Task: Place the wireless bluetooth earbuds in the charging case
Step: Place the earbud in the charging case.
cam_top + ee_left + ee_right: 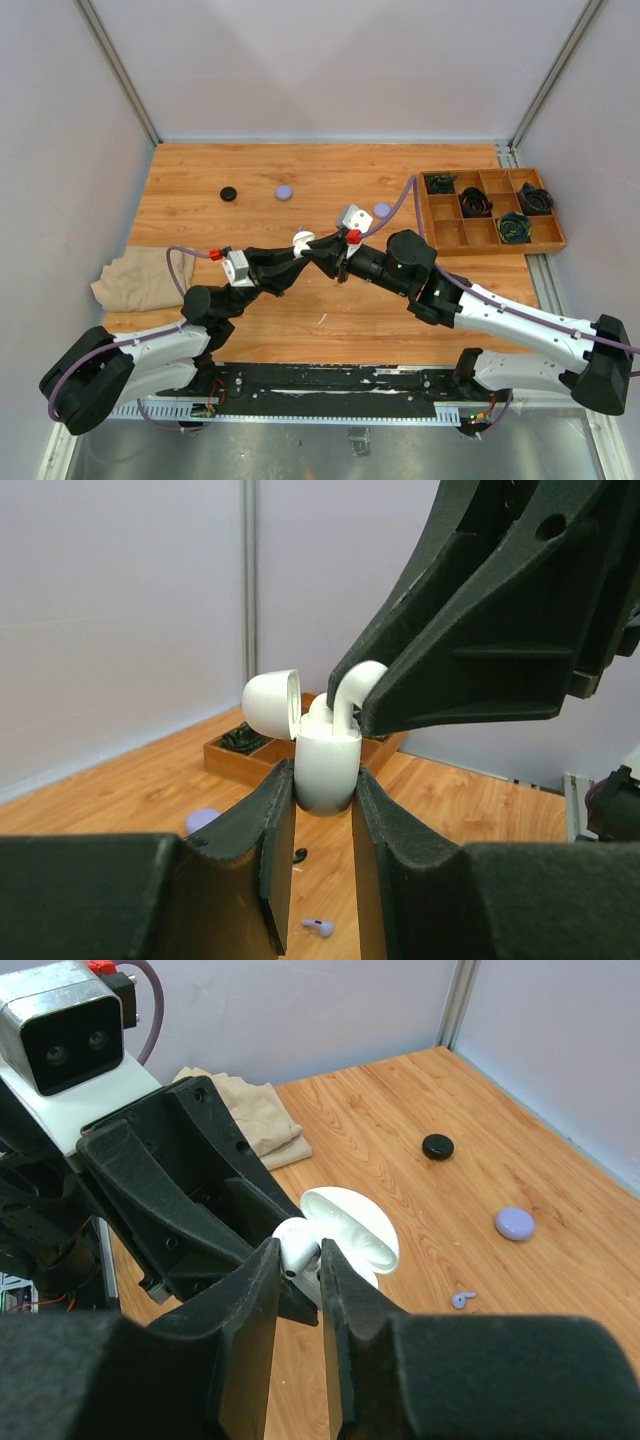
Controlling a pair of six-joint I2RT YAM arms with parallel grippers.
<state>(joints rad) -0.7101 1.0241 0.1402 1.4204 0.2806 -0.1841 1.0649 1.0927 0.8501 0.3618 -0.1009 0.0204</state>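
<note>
The open white charging case is clamped upright above the table by the left gripper; a white earbud, pinched by the right gripper, is held at its mouth.

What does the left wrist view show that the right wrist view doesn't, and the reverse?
Only the left wrist view shows the wooden tray with a black coiled cable. Only the right wrist view shows the beige cloth and the black case. Both show the white charging case, lid open, clamped in the left gripper, and the white earbud pinched by the right gripper at its mouth.
</note>
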